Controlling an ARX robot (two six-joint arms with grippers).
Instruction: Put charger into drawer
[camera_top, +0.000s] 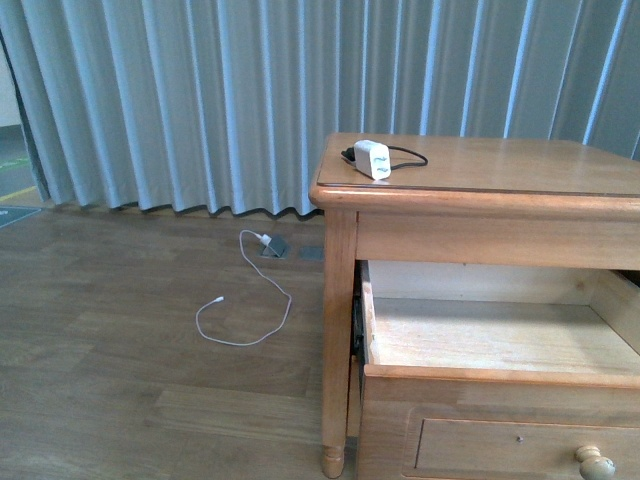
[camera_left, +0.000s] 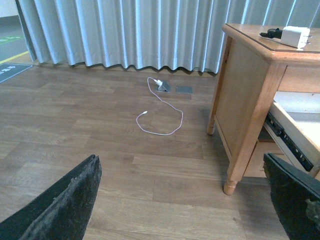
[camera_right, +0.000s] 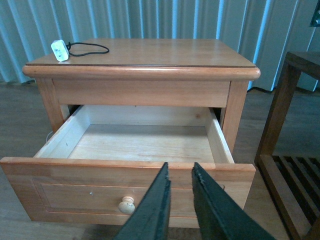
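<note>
The white charger (camera_top: 372, 158) with green marks lies on the nightstand top near its left front corner, its black cable (camera_top: 405, 155) looped behind it; it also shows as the charger (camera_left: 296, 36) and the charger (camera_right: 59, 50). The drawer (camera_top: 500, 373) stands pulled out, pale inside and bare, with its round knob (camera_right: 127, 205) on the front panel. My right gripper (camera_right: 180, 172) is partly open with nothing in it, just in front of the drawer front (camera_right: 125, 190). My left gripper (camera_left: 182, 200) is open over the floor, left of the nightstand, holding nothing.
A long thin white cable (camera_top: 245, 305) lies on the wooden floor (camera_top: 120, 350) by a floor socket (camera_top: 276, 246). Grey curtains (camera_top: 200, 90) hang behind. A dark wooden slatted rack (camera_right: 292, 150) stands right of the nightstand. The nightstand leg (camera_left: 235, 170) is near my left gripper.
</note>
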